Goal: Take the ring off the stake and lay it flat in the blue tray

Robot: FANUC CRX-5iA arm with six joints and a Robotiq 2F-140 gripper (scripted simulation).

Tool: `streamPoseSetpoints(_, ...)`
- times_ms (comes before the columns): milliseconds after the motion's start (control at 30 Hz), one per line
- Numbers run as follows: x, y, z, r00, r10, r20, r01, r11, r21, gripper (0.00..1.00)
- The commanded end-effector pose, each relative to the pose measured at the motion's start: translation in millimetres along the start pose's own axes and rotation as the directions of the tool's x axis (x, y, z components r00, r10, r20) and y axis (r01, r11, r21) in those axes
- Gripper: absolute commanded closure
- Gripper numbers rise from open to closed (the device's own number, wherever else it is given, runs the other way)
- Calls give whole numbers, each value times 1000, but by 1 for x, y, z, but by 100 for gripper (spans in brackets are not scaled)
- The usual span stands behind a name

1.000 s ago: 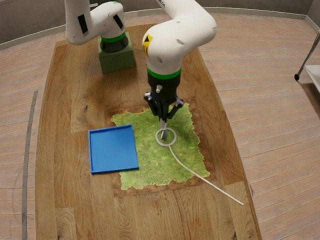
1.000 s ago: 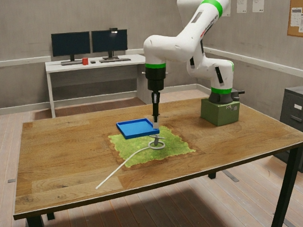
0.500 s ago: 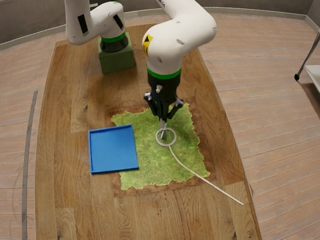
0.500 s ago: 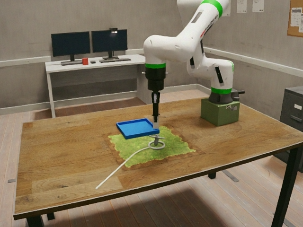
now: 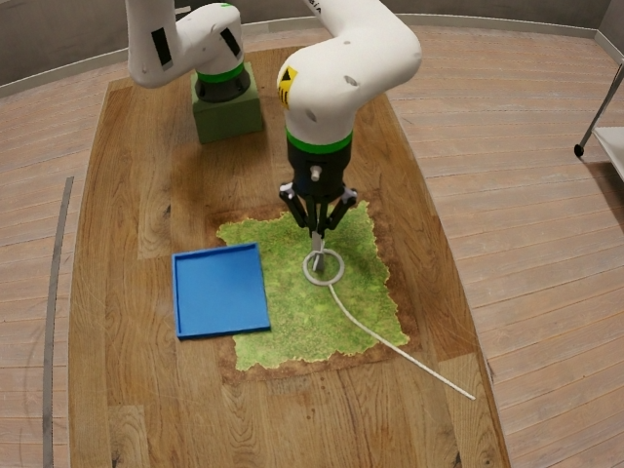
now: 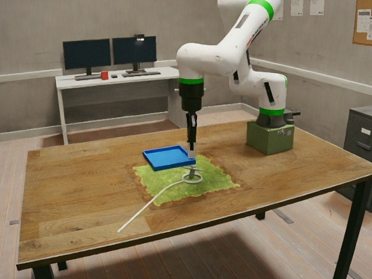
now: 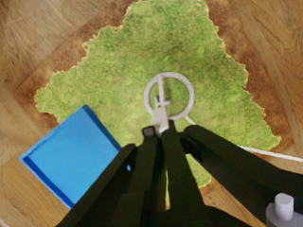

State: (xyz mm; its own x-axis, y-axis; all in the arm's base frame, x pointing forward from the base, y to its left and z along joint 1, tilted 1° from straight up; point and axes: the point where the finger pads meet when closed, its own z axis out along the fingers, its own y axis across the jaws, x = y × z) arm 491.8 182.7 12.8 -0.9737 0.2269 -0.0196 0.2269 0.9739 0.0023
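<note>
A white ring (image 5: 321, 283) (image 6: 183, 179) (image 7: 146, 96) lies flat on the green mat (image 5: 312, 327) (image 6: 162, 180) (image 7: 158, 32), around a short grey stake (image 5: 318, 263) (image 6: 192, 172) (image 7: 162, 96) that stands upright inside it. A white cord (image 5: 393, 347) (image 6: 144, 207) (image 7: 272, 153) trails from the ring toward the table's edge. My gripper (image 5: 316, 243) (image 6: 191, 153) (image 7: 162, 117) points straight down, right above the stake's top. Its fingers are shut together with nothing between them. The blue tray (image 5: 218, 290) (image 6: 168, 156) (image 7: 70, 158) lies empty, left of the ring in the top view, overlapping the mat's edge.
The arm's green base block (image 5: 226, 113) (image 6: 269, 138) stands at the back of the wooden table (image 5: 151, 403) (image 6: 75, 186). A desk with two monitors (image 6: 111, 54) stands by the far wall, off the table.
</note>
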Motion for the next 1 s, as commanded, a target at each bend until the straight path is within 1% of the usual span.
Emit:
streamPoseSetpoints(0, 0, -2, -1, 983, -185, -1, 185, 983, -5, 90)
streamPoseSetpoints(67, 0, -3, -1, 957, -290, 0, 290, 957, -5, 90)
streamPoseSetpoints(133, 0, -3, -1, 957, -290, 0, 290, 957, -5, 90)
streamPoseSetpoints(167, 0, -3, -1, 938, -346, 0, 346, 938, -5, 90)
streamPoseSetpoints(267, 1, -6, -1, 851, -525, 1, 525, 851, -5, 90)
streamPoseSetpoints(333, 1, -7, -1, 807, -591, 2, 591, 807, -1, 90)
streamPoseSetpoints(433, 2, -10, -1, 721, -693, 4, 693, 721, 4, 90)
streamPoseSetpoints(633, 3, -16, -1, 506, -862, 2, 862, 506, 21, 90)
streamPoseSetpoints(700, 3, -16, -1, 506, -862, 2, 862, 506, 21, 90)
streamPoseSetpoints(733, 4, -17, -1, 386, -923, -1, 922, 386, 25, 90)
streamPoseSetpoints(833, 5, -20, -1, 273, -962, -6, 962, 272, 32, 90)
streamPoseSetpoints(967, 6, -24, -1, 94, -995, -15, 995, 93, 41, 90)
